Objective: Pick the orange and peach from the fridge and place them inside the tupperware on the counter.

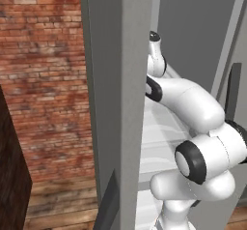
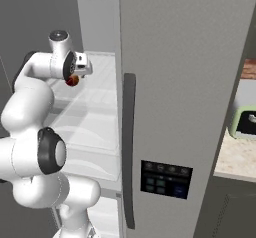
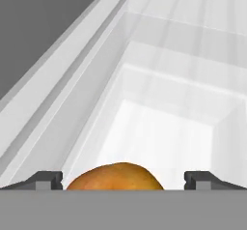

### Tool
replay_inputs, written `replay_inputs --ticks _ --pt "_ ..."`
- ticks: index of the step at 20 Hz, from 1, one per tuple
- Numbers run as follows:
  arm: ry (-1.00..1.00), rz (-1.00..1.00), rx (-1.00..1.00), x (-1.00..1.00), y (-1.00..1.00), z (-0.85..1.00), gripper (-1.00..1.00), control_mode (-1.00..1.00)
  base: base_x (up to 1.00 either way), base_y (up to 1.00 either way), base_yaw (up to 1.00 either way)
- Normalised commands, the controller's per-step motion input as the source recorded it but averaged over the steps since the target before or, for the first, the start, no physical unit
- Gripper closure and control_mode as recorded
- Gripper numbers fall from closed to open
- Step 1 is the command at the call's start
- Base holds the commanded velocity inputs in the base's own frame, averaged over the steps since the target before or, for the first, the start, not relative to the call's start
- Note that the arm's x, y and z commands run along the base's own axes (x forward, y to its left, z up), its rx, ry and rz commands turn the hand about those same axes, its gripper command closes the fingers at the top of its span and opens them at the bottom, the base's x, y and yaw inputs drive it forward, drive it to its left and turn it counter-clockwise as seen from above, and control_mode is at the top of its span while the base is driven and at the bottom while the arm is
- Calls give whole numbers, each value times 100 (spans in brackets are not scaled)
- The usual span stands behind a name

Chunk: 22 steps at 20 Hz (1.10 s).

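Orange-red peach (image 3: 116, 177), I think, sits loose between the gripper's (image 3: 123, 179) open fingertips (image 3: 48, 179), inside the fridge (image 2: 170, 82) on a pale white shelf (image 3: 164, 127).

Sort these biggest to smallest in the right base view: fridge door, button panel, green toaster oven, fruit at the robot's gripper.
1. fridge door
2. button panel
3. toaster oven, though the picture edge cuts it off, so its place against the panel is unsure
4. fruit, smallest
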Motion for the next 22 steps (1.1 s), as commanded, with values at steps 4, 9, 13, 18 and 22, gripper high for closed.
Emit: replay_inputs --ticks 4,9,13,18,22 --pt "5 0 0 -48 0 -49 -100 -100 0 0 0" --pt "0 -1 0 -36 0 -30 -100 -100 0 0 0" --pt "0 0 0 3 -5 -25 100 -100 0 0 0" --pt "0 0 0 0 -16 -32 100 -100 0 0 0" --pt "0 -4 0 -95 -49 -15 100 -100 0 0 0"
